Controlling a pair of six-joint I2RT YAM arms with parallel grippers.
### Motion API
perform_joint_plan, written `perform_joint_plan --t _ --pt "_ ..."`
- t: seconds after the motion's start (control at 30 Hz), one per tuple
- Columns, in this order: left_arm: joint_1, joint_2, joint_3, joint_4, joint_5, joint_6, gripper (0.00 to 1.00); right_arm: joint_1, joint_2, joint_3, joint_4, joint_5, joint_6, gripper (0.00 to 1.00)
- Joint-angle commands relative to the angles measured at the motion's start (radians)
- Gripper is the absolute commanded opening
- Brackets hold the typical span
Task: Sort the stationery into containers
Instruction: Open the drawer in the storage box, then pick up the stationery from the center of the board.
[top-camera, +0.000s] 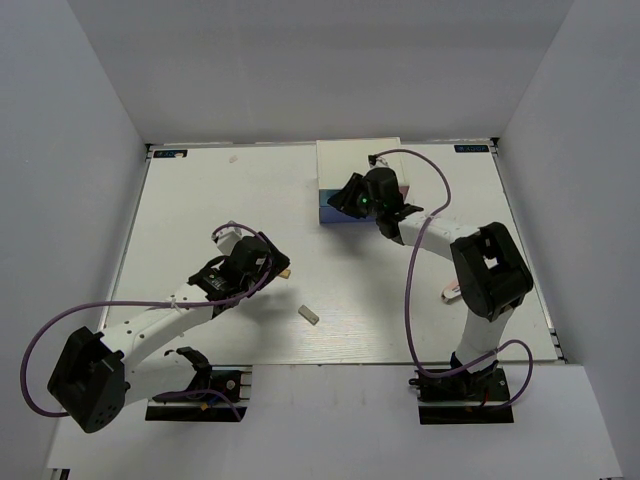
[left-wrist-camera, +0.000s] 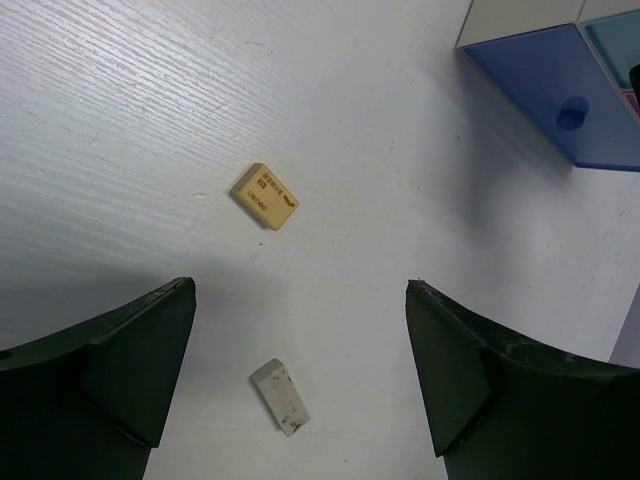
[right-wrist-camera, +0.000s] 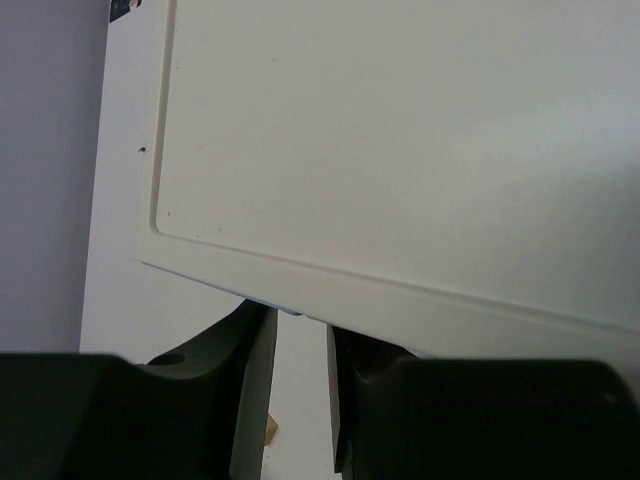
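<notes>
Sorting looks barely begun. The left gripper (left-wrist-camera: 300, 287) hangs with its fingers spread wide and empty. A tan eraser (left-wrist-camera: 265, 196) lies on the table (left-wrist-camera: 450, 230) just ahead of the tips, and a grey eraser (left-wrist-camera: 280, 397) lies between them, nearer the wrist. Both are loose, well apart from the blue drawer (left-wrist-camera: 560, 90) ahead to the right. The right gripper (right-wrist-camera: 300, 322) has its fingers narrow at the edge of the white drawer unit (right-wrist-camera: 400, 150), with the tips hidden, so I cannot tell whether they grip anything

Your white table (top-camera: 200, 200) carries a tan eraser (left-wrist-camera: 264, 196), a grey eraser (left-wrist-camera: 279, 396) near it, and the drawer unit (top-camera: 345, 160) toward the far edge.
</notes>
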Motion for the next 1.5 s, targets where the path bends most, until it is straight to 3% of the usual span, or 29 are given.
perform_joint_plan --t 0.0,0.27,0.5,0.6,0.63,0.73,0.8,0.93,1.1,1.23,1.3,1.33,1.37,1.4,1.47 --pt "0.003 -0.008 0.022 -0.015 -0.019 -0.001 0.95 0.004 -0.010 -0.004 0.056 -0.014 0.012 0.26" --pt "0.003 -0.008 0.022 -0.015 -0.019 -0.001 0.95 0.010 -0.108 -0.134 0.055 -0.086 0.029 0.19" --pt "0.003 -0.008 0.022 -0.015 -0.019 -0.001 0.95 0.027 -0.168 -0.197 0.032 -0.111 0.043 0.19" --pt "0.003 -0.008 0.022 -0.015 -0.019 -0.001 0.95 0.036 -0.182 -0.217 0.044 -0.119 0.038 0.35" --pt "0.003 -0.008 0.022 -0.015 -0.019 -0.001 0.95 0.036 -0.182 -0.219 0.052 -0.116 0.038 0.51" --pt "0.003 -0.017 0.022 -0.015 -0.019 -0.001 0.95 0.038 -0.185 -0.212 0.070 -0.113 0.012 0.79" --pt "0.003 -0.017 0.022 -0.015 -0.019 -0.001 0.95 0.038 -0.192 -0.208 0.070 -0.123 0.005 0.86" --pt "0.003 -0.026 0.022 -0.015 -0.019 -0.001 0.94 0.036 -0.238 -0.234 0.053 -0.140 -0.049 0.86" --pt "0.003 -0.037 0.002 -0.006 -0.010 -0.001 0.93 0.028 -0.379 -0.283 -0.037 -0.149 -0.204 0.78" --pt "0.003 -0.037 -0.008 0.013 0.001 -0.001 0.90 0.016 -0.558 -0.310 -0.218 -0.142 -0.356 0.70" --pt "0.003 -0.037 -0.019 0.024 0.010 -0.001 0.82 0.002 -0.612 -0.330 -0.235 -0.157 -0.500 0.45" --pt "0.003 -0.037 -0.019 0.037 0.010 -0.001 0.77 -0.005 -0.699 -0.376 -0.232 -0.169 -0.602 0.22" --pt "0.003 -0.037 -0.028 0.037 0.010 -0.001 0.62 -0.010 -0.732 -0.401 -0.231 -0.136 -0.686 0.00" --pt "0.003 -0.037 -0.028 0.050 0.010 -0.001 0.52 -0.015 -0.787 -0.424 -0.217 -0.113 -0.718 0.00" --pt "0.003 -0.037 -0.028 0.050 0.021 0.008 0.32 -0.041 -0.850 -0.505 -0.211 -0.129 -0.928 0.00"
